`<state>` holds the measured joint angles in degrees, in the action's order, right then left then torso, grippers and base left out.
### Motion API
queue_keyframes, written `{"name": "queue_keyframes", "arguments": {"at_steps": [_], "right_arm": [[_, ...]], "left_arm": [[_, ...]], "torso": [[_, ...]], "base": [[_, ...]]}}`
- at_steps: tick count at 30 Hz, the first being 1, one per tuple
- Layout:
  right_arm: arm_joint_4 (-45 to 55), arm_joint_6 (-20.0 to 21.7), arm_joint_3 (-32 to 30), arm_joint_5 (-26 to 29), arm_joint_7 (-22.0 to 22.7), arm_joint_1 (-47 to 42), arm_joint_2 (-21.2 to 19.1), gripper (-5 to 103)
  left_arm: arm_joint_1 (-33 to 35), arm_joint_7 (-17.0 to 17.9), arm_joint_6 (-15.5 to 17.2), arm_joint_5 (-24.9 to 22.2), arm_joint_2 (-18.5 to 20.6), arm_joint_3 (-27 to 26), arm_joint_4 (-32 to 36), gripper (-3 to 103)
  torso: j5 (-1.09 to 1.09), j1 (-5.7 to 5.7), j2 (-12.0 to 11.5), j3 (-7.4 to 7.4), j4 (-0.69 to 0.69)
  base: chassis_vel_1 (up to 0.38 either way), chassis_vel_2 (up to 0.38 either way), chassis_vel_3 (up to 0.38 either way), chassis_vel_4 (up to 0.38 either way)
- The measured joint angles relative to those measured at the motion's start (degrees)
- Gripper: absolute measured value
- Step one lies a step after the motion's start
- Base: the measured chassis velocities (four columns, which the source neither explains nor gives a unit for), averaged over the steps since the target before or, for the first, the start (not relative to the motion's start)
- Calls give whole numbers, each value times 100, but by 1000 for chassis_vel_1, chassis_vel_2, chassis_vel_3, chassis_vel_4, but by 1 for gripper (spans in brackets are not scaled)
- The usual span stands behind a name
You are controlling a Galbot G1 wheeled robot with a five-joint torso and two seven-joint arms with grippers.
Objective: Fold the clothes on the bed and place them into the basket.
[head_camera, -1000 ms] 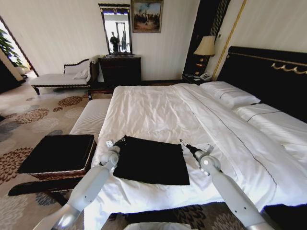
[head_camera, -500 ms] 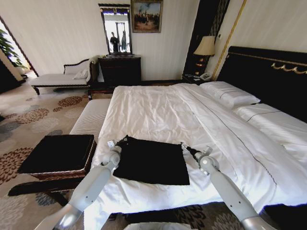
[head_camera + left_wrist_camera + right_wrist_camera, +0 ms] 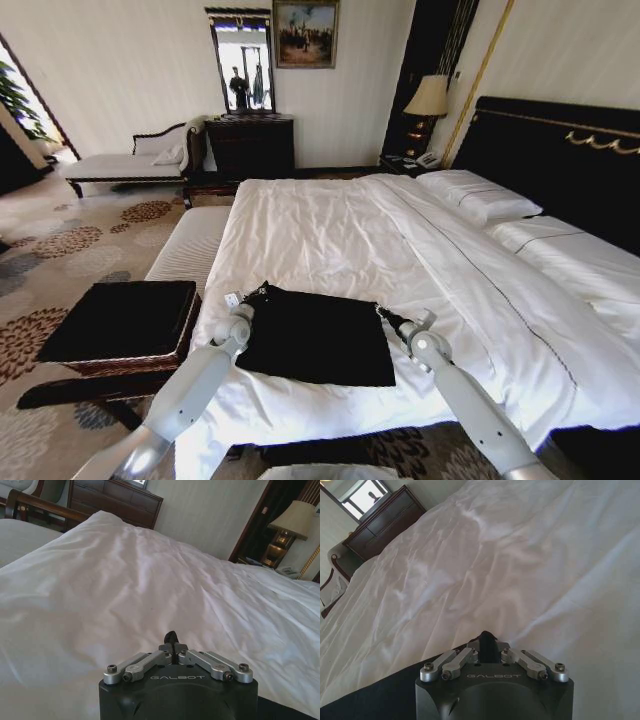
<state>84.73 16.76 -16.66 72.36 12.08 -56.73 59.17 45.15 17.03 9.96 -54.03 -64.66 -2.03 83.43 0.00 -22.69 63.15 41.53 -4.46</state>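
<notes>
One folded black T-shirt [image 3: 318, 336] lies lower centre on one bed [image 3: 340, 235]. Left gripper [image 3: 262, 292] pinches its far left corner; right gripper [image 3: 381, 311], jaws still partly open, closes on its far right corner. One basket [image 3: 120, 325] stands lower left.

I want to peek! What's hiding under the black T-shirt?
Under the black T-shirt lies the white duvet of the bed. Whatever sits directly beneath the cloth is covered. The left tool pinches one far corner and the right tool is closing on the other.

Dark dresser [image 3: 252, 146], mirror [image 3: 242, 62], lamp [image 3: 429, 97], patterned carpet [image 3: 70, 250].
</notes>
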Motion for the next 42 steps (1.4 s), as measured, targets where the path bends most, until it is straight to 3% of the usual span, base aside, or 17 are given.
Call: {"name": "queue_keyframes", "arguments": {"at_steps": [2, 6, 16, 23, 34, 42], "right_arm": [[0, 2, -3, 2, 3, 0, 1, 16], [53, 10, -34, 53, 30, -24, 50, 1], [273, -36, -71, 68, 64, -15, 43, 0], [692, -252, -229, -382, 30, -100, -110, 0], [1945, -462, -684, -550, 115, -286, -377, 0], [2676, -561, -1082, -499, 253, -273, -649, 0]], "left_arm": [[-3, 5, 0, -5, -2, 5, 0, 0], [-21, 20, 1, -6, -5, 27, -5, 0], [2, 40, 1, -11, -17, -33, 108, 0], [19, 156, -3, -116, 54, -147, 488, 0], [119, 443, -229, -156, 395, -393, 1726, 0], [-3, 581, -355, -289, 960, -468, 2852, 0]], "torso": [[0, 0, 0, 0, 0], [0, 0, 0, 0, 0], [0, 0, 0, 0, 0], [0, 0, 0, 0, 0], [0, 0, 0, 0, -1], [0, 0, 0, 0, 0]], "base": [[0, 0, 0, 0], [0, 0, 0, 0], [0, 0, 0, 0], [0, 0, 0, 0], [0, 0, 0, 0], [0, 0, 0, 0]]}}
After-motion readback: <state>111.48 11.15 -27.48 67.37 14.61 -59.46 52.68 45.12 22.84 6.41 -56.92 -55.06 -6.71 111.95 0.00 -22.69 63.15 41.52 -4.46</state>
